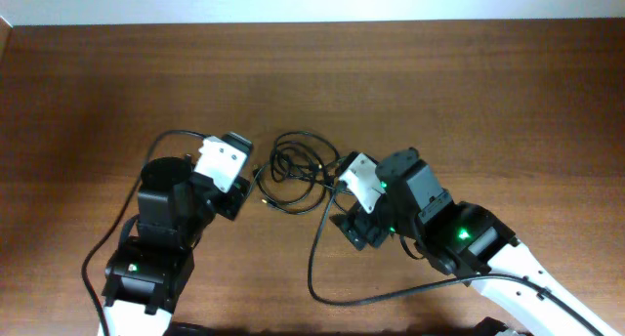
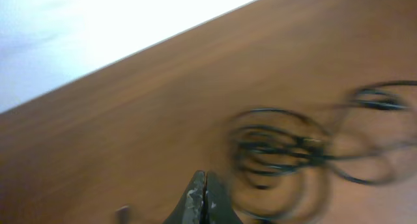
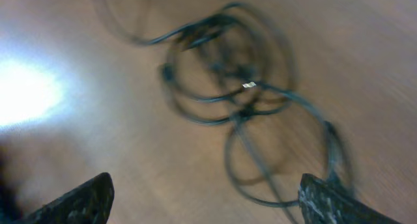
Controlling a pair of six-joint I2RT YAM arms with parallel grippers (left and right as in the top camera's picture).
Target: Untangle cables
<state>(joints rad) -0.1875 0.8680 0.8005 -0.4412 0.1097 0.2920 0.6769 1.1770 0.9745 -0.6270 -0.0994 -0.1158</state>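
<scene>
Tangled cables [image 1: 293,172] lie in the middle of the desk [image 1: 508,82], between your two arms.
They look thin, light and limp, so expect loops to drag along and slide rather than hold their shape. You would do best to pinch one outer strand or a plug end, not the dense crossing. Your left fingers [image 2: 197,201] are pressed together on nothing, just left of the coil. Your right fingers [image 3: 85,199] stand wide, just right of it.
</scene>
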